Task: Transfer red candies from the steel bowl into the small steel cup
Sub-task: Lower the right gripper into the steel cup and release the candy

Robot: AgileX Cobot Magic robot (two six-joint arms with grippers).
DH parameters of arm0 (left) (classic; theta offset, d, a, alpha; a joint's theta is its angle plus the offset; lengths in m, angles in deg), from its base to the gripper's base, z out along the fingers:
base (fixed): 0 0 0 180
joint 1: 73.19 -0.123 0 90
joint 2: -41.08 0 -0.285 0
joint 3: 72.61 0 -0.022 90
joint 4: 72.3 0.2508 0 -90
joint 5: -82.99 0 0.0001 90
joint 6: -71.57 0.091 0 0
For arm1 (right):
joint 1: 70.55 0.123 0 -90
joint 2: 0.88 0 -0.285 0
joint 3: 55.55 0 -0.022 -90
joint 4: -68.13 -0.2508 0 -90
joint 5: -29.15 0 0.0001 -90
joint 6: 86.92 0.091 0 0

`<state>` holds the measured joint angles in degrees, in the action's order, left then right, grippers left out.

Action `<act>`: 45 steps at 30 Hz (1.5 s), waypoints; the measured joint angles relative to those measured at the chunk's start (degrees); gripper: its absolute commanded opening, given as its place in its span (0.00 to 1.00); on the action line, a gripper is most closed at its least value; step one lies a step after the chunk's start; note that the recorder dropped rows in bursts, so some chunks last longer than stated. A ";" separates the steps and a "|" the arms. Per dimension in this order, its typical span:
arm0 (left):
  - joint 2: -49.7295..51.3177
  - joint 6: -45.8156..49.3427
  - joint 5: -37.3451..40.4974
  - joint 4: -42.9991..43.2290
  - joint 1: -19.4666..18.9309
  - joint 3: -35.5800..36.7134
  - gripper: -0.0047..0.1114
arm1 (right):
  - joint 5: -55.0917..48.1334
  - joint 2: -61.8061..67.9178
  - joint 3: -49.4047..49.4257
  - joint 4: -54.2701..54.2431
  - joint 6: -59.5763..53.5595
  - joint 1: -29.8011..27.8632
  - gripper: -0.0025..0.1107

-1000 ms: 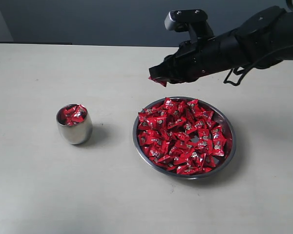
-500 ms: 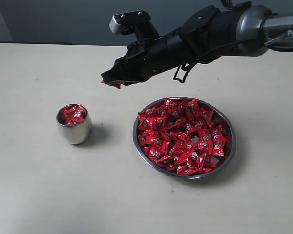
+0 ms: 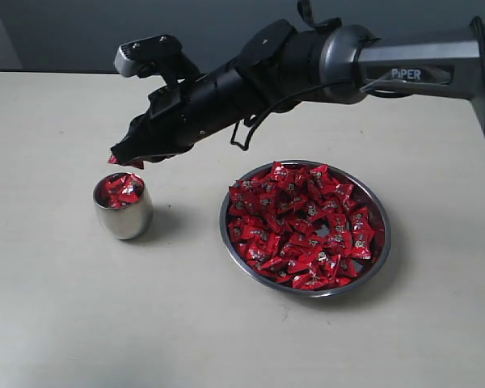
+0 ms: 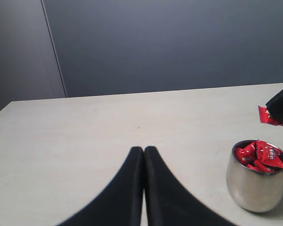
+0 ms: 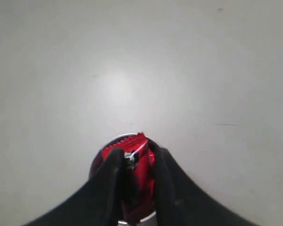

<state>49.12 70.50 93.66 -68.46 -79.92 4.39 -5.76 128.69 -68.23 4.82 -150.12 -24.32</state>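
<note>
The steel bowl sits right of centre, heaped with red candies. To its left stands the small steel cup, holding a few red candies; the left wrist view shows the cup too. My right gripper reaches across and hangs just above the cup's rim, shut on one red candy, with the cup's rim directly below in the right wrist view. That held candy also shows in the left wrist view. My left gripper is shut and holds nothing, some way from the cup.
Everything rests on a pale table with a dark grey wall behind its far edge. The right arm stretches over the table above and behind the bowl.
The right gripper has carried the candy leftward from over the bowl's far rim to a spot just above the cup. The left gripper has not visibly moved.
</note>
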 measured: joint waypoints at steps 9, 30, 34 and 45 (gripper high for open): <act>0.00 0.00 0.00 0.00 0.00 0.00 0.04 | -1.07 1.07 -0.24 1.87 0.00 3.27 0.01; 0.00 0.00 0.00 0.00 0.00 0.00 0.04 | 2.73 3.22 -0.24 2.47 0.23 3.52 0.04; 0.00 0.00 0.00 0.00 0.00 0.00 0.04 | 2.73 3.22 -0.24 2.47 0.23 3.52 0.27; 0.00 0.00 0.00 0.00 0.00 0.00 0.04 | 3.73 3.22 -0.24 2.66 2.09 3.52 0.33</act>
<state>49.12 70.50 93.66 -68.46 -79.92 4.39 -2.03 131.91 -68.48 7.48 -148.03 -20.79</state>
